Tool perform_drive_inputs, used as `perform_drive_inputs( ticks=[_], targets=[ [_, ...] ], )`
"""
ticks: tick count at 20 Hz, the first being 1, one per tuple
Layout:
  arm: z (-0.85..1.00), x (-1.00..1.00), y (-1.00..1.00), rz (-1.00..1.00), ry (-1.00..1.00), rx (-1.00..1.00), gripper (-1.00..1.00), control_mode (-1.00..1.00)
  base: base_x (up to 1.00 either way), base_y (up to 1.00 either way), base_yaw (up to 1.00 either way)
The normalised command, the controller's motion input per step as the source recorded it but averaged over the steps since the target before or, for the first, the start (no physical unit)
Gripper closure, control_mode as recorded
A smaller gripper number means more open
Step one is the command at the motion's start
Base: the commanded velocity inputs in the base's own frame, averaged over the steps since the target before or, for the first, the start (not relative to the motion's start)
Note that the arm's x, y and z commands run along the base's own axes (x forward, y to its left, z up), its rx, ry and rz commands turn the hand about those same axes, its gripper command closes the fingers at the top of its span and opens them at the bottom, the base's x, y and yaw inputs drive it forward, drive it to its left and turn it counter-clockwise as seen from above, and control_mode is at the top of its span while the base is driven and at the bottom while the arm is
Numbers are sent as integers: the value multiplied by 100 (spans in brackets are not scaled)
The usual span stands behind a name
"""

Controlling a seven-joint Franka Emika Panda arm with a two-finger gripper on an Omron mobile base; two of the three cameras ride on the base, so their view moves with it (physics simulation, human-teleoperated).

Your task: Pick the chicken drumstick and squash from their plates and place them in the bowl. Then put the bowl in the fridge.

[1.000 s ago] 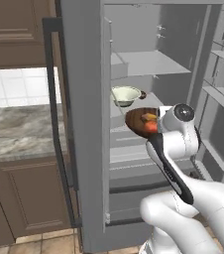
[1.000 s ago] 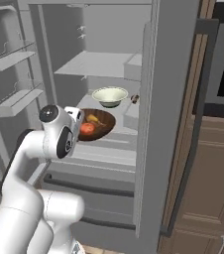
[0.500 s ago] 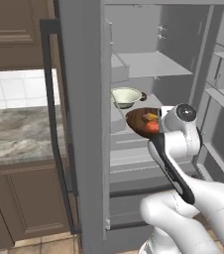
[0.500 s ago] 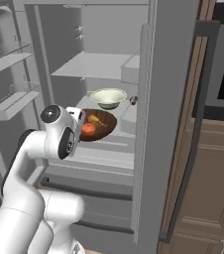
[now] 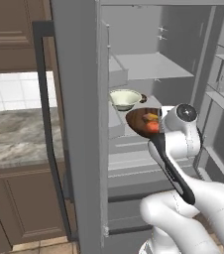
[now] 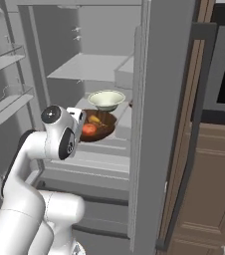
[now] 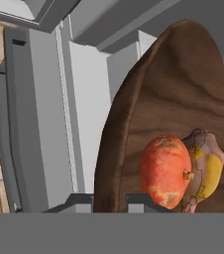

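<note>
You are on the last step: both foods are loaded and the bowl point(image 7: 173, 99) is going into the fridge point(image 5: 79, 99). Your end effector point(image 7: 109, 201) is pinched narrow on the bowl's rim, its fingertips point(image 7: 77, 201) either side of the wooden edge at the bottom of the hand view. The bowl rides at the level of the middle shelf point(image 6: 109, 144), just in front of a pale bowl point(image 6: 106, 98) that sits deeper in. The squash point(image 7: 166, 171) and the chicken drumstick point(image 7: 205, 166) lie touching inside it. Whether the bowl's base already rests on the shelf, I cannot tell. Next, you likely need to settle it flat, clear of the pale bowl, then open and draw back.
</note>
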Motion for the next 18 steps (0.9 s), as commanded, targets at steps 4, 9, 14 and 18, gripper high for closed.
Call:
perform_drive_inputs(
  ticks=[4, 9, 14, 18],
  targets=[
    [0, 0, 0, 0, 0, 0, 100, 100, 44, -6, 2],
    [0, 0, 0, 0, 0, 0, 100, 100, 12, 0, 1],
    [0, 0, 0, 0, 0, 0, 100, 100, 0, 0, 0],
    [0, 0, 0, 0, 0, 0, 100, 100, 0, 0, 0]
  ],
)
